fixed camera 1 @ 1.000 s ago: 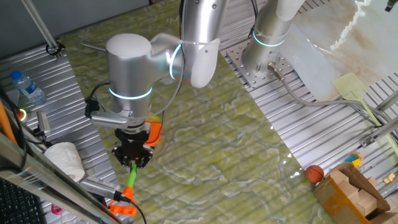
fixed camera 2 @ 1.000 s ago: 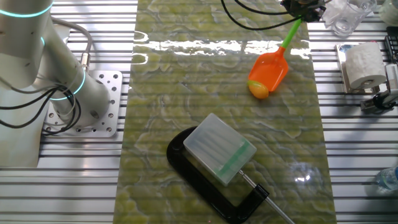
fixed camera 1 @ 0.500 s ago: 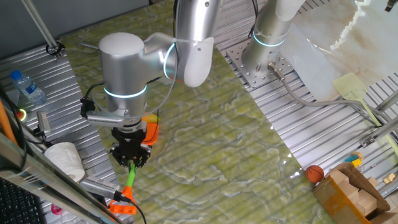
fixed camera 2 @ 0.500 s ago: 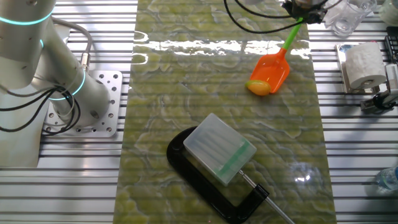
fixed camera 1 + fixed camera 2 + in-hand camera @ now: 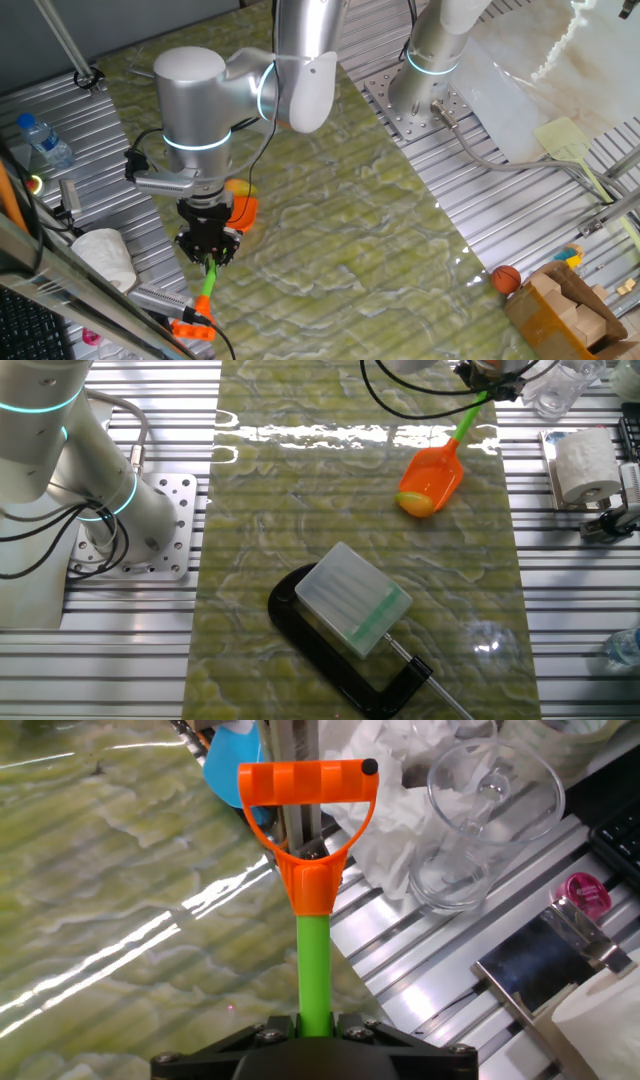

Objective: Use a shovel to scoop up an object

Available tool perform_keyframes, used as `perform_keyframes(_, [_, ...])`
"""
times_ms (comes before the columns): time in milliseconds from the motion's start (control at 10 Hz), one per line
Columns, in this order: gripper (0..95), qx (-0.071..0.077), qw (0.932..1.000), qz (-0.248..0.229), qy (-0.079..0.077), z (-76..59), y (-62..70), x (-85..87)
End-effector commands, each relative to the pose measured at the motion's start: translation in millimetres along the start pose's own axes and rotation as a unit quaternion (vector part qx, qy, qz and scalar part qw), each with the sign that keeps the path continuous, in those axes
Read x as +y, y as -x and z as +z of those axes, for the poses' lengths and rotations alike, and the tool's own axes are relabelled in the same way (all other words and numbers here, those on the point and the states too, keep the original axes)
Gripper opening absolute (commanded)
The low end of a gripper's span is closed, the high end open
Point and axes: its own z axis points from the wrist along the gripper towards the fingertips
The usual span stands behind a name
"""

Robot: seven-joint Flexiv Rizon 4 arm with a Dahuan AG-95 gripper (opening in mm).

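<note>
My gripper (image 5: pixel 208 251) is shut on the green shaft of the shovel (image 5: pixel 465 422), also seen in the hand view (image 5: pixel 315 970). The shovel's orange D-shaped end (image 5: pixel 305 795) points away from the hand over the mat's edge, and it shows low in one fixed view (image 5: pixel 193 329). The orange blade (image 5: pixel 434 473) rests on the green mat with the yellow-orange oval object (image 5: pixel 416 504) at its front lip, partly on the blade. In one fixed view the blade (image 5: pixel 243 210) is mostly hidden behind the arm.
A clear box on a black C-clamp (image 5: pixel 352 600) lies mid-mat. A paper roll (image 5: pixel 582 464), glassware (image 5: pixel 480 815), a water bottle (image 5: pixel 45 140), a pale spatula (image 5: pixel 572 145), an orange-brown ball (image 5: pixel 506 277) and wooden blocks (image 5: pixel 570 310) stand around the mat.
The arm has shifted a little to the left in one fixed view. The shovel blade has moved slightly and the oval object has turned a little.
</note>
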Motion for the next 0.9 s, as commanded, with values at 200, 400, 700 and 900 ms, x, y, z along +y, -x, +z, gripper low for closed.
perform_keyframes(200, [0.0, 0.003, 1.0000, -0.002, 0.000, -2.1, -2.2, -1.2])
perform_keyframes(400, [0.0, 0.007, 1.0000, -0.004, 0.001, -3.6, -3.7, -2.3])
perform_keyframes(700, [0.0, 0.014, 0.9999, 0.000, 0.002, -5.6, -6.5, -4.2])
perform_keyframes(900, [0.0, 0.023, 0.9997, 0.005, 0.002, -6.2, -7.5, -4.9])
